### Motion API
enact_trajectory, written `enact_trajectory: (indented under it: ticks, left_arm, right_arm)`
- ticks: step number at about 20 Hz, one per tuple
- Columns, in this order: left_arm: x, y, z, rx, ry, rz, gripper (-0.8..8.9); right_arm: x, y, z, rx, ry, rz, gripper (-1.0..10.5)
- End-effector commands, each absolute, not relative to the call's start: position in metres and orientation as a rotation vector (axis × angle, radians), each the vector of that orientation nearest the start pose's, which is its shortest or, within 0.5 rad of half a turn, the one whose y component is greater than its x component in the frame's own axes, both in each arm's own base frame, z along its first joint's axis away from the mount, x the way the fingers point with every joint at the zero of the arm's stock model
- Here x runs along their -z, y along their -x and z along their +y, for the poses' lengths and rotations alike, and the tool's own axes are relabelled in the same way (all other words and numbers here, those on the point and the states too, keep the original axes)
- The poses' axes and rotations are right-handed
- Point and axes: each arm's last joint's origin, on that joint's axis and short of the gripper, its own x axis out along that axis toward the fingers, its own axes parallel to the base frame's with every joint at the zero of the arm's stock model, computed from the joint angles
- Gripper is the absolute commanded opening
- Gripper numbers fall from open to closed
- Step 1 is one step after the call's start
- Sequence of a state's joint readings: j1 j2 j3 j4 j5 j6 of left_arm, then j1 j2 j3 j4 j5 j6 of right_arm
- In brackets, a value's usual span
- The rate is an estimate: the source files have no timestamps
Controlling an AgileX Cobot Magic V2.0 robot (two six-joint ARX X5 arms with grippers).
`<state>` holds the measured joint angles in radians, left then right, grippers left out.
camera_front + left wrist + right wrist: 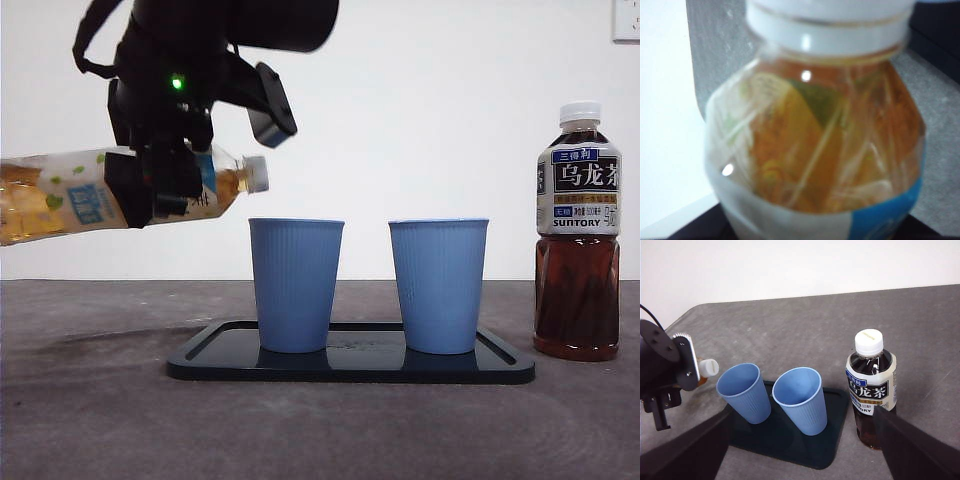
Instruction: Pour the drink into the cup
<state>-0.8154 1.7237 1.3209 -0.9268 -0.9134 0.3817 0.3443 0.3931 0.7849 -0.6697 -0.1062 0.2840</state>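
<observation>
So, front view: left gripper (165,190) comes down from the top left, jaws clamped around the middle of the tea bottle (60,195), which lies nearly level in the air with its white cap (256,174) still on, pointing toward the near cup (295,283) and sitting just above and beside that cup's rim. Second cup (438,284) stands further from the jaws, both cups upright on the black tray (210,355). An oolong bottle (577,235) stands upright off the tray, well away from the gripper, cap on. Left wrist view: tea bottle (815,145) fills the frame between the jaws, amber liquid and white cap (830,25) visible, blurry; the jaws themselves mostly hidden by it. Right wrist view: right gripper (800,460) hovers high, jaws spread wide with nothing between them; beyond them both cups (744,392) (800,399) open and upright on the tray (835,405), oolong bottle (871,387) just beside the tray, and the left arm (665,370) with the capped bottle tip near the first cup.
</observation>
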Motion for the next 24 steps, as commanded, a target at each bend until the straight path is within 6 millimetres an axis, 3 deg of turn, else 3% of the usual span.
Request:
enact_trajectory:
  ticks: [1,24]
  left_arm:
    - [-0.2454,-0.2439,-0.2325,0.049,-1.411,0.854,1.49]
    - [-0.2439,-0.2458,-0.2361,0.018,-1.555,0.824,1.49]
  right_arm:
    - [-0.3320,-0.0662,0.0274,-0.414,-0.243,0.322,4.4]
    - [-0.3318,-0.0662,0.0274,-0.414,-0.243,0.323,4.4]
